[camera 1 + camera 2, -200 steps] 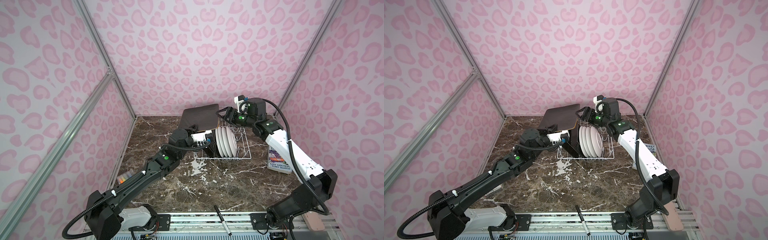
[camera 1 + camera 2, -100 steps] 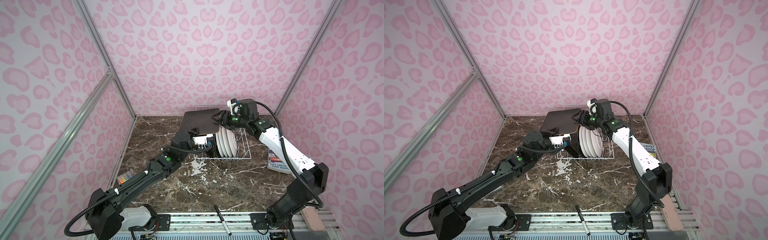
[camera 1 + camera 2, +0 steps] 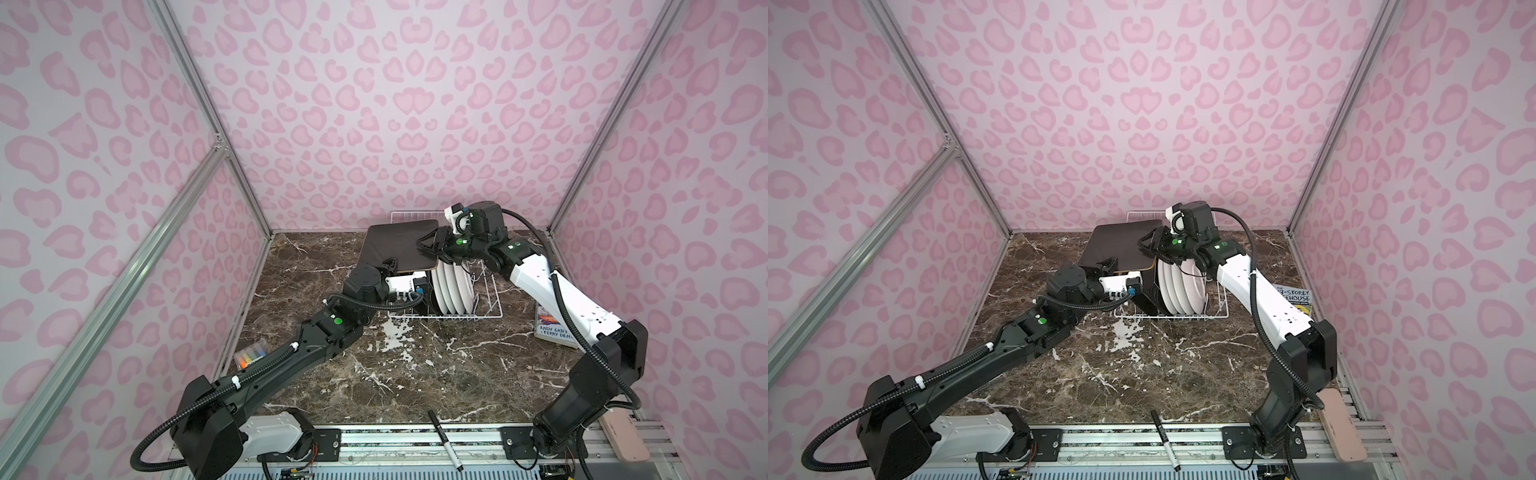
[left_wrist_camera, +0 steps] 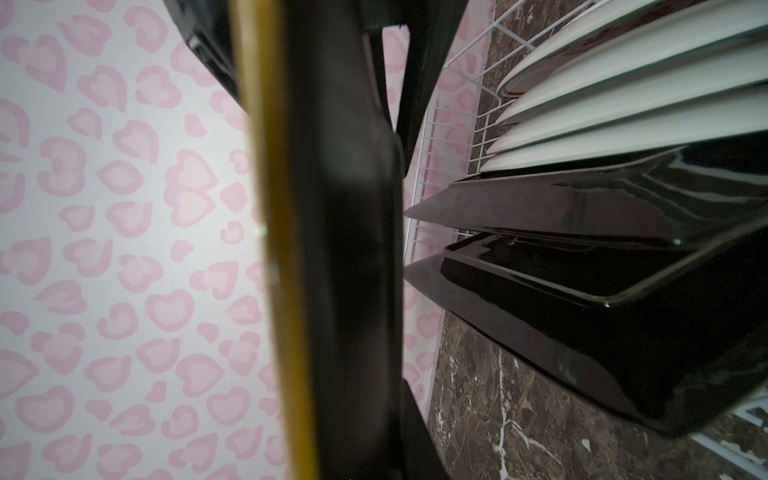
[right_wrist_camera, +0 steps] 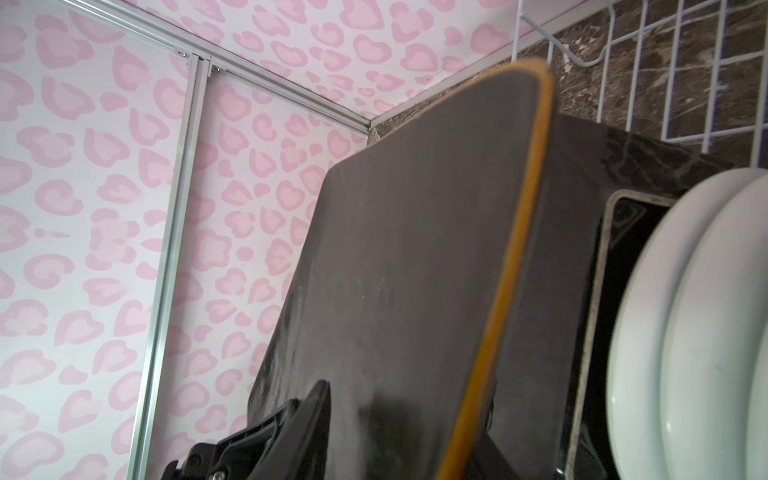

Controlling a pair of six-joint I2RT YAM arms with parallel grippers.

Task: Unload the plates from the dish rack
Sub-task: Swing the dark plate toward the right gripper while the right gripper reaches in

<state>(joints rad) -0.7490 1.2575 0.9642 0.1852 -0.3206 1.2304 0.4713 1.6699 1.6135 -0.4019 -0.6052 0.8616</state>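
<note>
A dark brown square plate (image 3: 399,245) (image 3: 1117,245) is held up above the left end of the white wire dish rack (image 3: 490,307) (image 3: 1219,309). My left gripper (image 3: 390,264) (image 3: 1106,264) is shut on its lower left rim. My right gripper (image 3: 430,243) (image 3: 1148,243) straddles the plate's right edge. One finger (image 5: 307,415) stands just off the plate's matte back (image 5: 415,270), so these jaws are still open. In the rack stand two more dark square plates (image 4: 582,208) (image 3: 426,295) and several round white plates (image 3: 453,291) (image 3: 1183,291) (image 5: 685,332).
An illustrated book (image 3: 552,328) (image 3: 1293,297) lies right of the rack. A black marker (image 3: 446,440) lies on the front rail, and a box of coloured pens (image 3: 249,357) sits by the left wall. A pink block (image 3: 1343,428) rests at the front right.
My right gripper has moved left and down from above the rack onto the raised plate's right edge, and its jaws have narrowed. The left gripper still holds the plate, which has dropped slightly.
</note>
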